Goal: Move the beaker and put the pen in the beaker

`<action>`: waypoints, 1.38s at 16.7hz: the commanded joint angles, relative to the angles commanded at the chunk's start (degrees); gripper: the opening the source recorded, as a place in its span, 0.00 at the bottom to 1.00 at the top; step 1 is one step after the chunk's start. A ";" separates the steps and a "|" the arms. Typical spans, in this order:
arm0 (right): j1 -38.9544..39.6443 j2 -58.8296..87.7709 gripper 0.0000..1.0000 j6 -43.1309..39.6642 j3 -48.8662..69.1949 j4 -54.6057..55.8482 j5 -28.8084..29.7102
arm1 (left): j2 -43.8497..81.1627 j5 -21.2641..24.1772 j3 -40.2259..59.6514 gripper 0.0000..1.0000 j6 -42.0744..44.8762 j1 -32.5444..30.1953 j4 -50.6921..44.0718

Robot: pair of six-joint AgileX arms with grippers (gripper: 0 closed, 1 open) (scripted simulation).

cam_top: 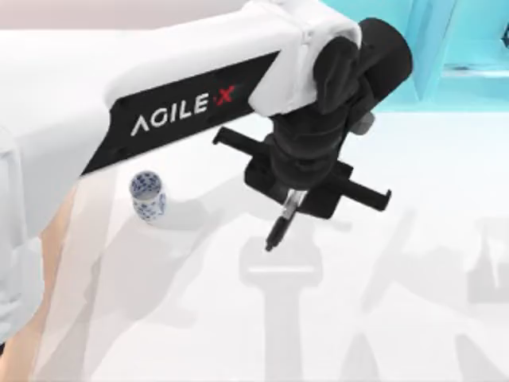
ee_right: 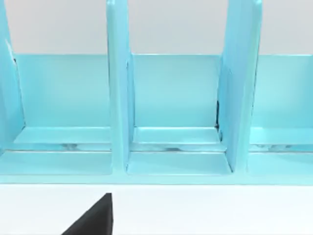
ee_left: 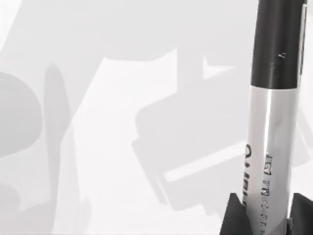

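The pen (cam_top: 282,223) hangs from the left gripper (cam_top: 293,199) near the middle of the table (cam_top: 398,318), its dark tip pointing down toward 7 o'clock and clear of the surface, with its shadow lying on the table below it. In the left wrist view the pen (ee_left: 271,127) stands between two dark fingertips (ee_left: 234,218): the jaws pinch the grey-white barrel near the lower end of its print, and the black section extends away from them. Held near one end, most of the shaft is left free, which judged from the task suits lowering it lengthwise into a narrow opening.

The beaker (cam_top: 149,195) stands upright on the table at 9 o'clock from the pen, well apart from it, beneath the white forearm of the left arm. Its mouth faces up and appears empty. Insertion is therefore not yet done; the next move would call for carrying the pen toward 9 o'clock and bringing it nearer vertical above the rim. Since the beaker is much shorter than the pen, tipping on release seems the chief risk.

The right arm is parked facing a light-blue divided rack (ee_right: 171,112), which stands at the table's far edge at 1 o'clock; whether its jaws are spread or closed cannot be told.
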 joint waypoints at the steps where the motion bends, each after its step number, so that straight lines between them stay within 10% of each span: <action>1: 0.00 0.00 1.00 0.00 0.00 0.00 0.00 | -1.02 -0.05 -1.12 0.00 0.49 0.72 2.28; 23: 0.00 0.00 1.00 0.00 0.00 0.00 0.00 | -36.03 6.52 -82.90 0.00 20.65 26.20 119.24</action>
